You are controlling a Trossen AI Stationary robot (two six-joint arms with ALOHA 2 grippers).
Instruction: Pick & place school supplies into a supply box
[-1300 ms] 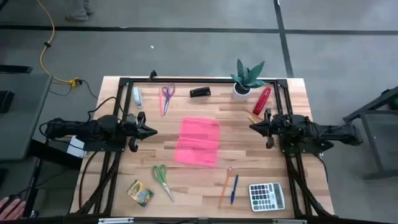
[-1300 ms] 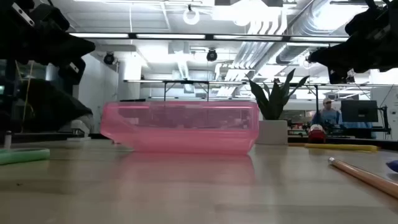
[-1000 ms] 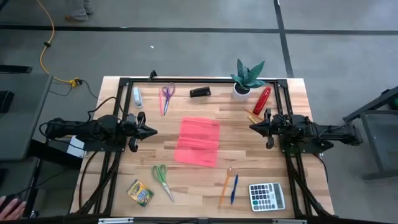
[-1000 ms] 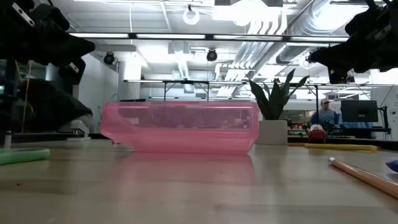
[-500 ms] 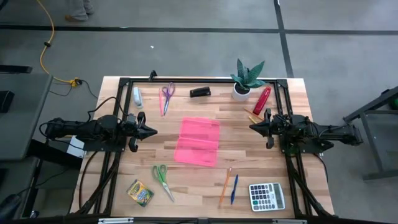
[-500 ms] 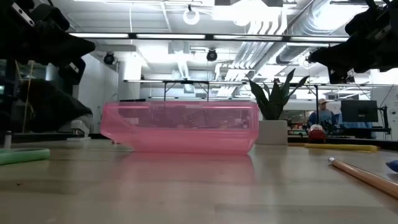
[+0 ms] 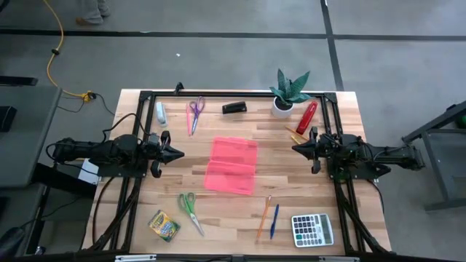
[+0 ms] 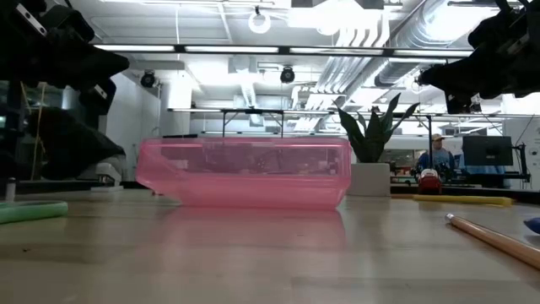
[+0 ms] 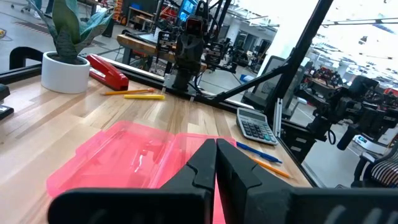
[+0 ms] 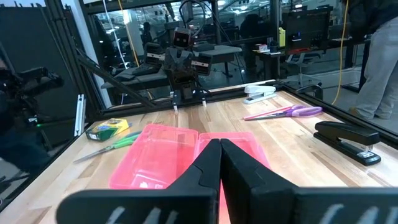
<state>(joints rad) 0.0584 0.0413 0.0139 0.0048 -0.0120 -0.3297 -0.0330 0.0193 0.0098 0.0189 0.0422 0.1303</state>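
Note:
The pink supply box [image 7: 233, 164] lies open on its underside at the table's middle, also seen in the low view [image 8: 245, 173]. Purple scissors [image 7: 195, 108] lie at the far left and green scissors [image 7: 191, 209] at the near left. An orange pencil [image 7: 263, 217] and a blue pen [image 7: 274, 220] lie near the front, right of the middle. A short yellow stick [image 9: 144, 96] lies by the red stapler. My left gripper [image 7: 180, 153] is shut, level, left of the box. My right gripper [image 7: 295, 148] is shut, level, right of it. Neither touches anything.
A grey calculator [image 7: 312, 229] sits at the near right and a crayon box [image 7: 164, 225] at the near left. Along the far edge stand a white stapler [image 7: 160, 113], a black stapler [image 7: 234, 108], a potted plant [image 7: 290, 91] and a red stapler [image 7: 306, 116].

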